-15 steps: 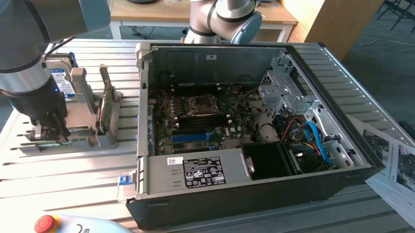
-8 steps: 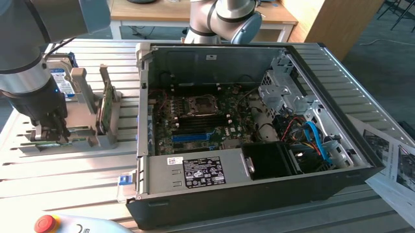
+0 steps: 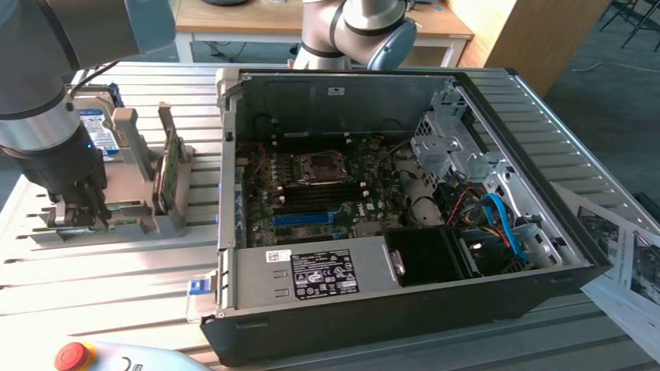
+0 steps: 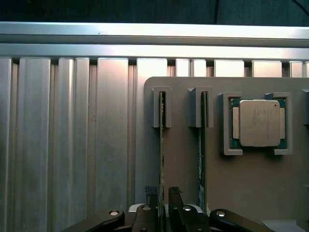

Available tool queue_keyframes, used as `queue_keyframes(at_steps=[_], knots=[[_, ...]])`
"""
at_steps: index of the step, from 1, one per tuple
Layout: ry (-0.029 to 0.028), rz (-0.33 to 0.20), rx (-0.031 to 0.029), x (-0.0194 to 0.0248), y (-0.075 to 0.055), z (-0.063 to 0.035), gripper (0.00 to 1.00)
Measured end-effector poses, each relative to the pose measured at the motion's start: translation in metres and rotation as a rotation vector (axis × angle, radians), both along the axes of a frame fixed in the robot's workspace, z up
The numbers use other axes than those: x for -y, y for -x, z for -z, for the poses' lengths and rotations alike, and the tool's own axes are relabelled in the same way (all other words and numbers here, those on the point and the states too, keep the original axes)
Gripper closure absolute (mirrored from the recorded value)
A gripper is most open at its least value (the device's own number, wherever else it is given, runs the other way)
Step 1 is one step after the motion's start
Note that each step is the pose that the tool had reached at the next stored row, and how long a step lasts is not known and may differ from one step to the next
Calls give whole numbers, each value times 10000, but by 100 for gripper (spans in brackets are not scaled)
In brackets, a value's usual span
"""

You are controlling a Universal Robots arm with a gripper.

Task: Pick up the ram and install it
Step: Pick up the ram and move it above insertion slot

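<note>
Two ram sticks stand on edge in slots of a grey holder (image 4: 183, 159). My gripper (image 4: 163, 194) is down over the middle of one ram stick (image 4: 162, 145), with one finger (image 4: 152, 193) on each side of it. The jaws are narrowly open around the board and the stick still sits in its slots. The other ram stick (image 4: 203, 145) stands beside it, untouched. In the exterior view my gripper (image 3: 77, 210) is low over the holder (image 3: 144, 224), at that view's left. The open computer case (image 3: 392, 201) with its motherboard (image 3: 320, 193) lies in the middle of the table.
A processor chip (image 4: 259, 123) sits in a pocket of the holder beside the sticks. A blue-labelled hard drive (image 3: 93, 127) and a broader green card (image 3: 169, 174) stand upright in the holder. The case holds a power supply (image 3: 320, 274) and a drive cage (image 3: 449, 143). A red stop button (image 3: 73, 355) sits at the front.
</note>
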State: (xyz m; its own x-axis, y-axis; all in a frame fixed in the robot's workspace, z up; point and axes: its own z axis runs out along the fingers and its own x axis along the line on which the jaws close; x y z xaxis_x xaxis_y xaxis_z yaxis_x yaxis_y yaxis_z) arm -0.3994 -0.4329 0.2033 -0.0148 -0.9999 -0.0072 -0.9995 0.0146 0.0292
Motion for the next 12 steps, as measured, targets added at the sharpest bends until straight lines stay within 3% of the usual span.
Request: queue_keyframes(at_steps=[12], knots=[[3,-16,0,1,-5,18,76]])
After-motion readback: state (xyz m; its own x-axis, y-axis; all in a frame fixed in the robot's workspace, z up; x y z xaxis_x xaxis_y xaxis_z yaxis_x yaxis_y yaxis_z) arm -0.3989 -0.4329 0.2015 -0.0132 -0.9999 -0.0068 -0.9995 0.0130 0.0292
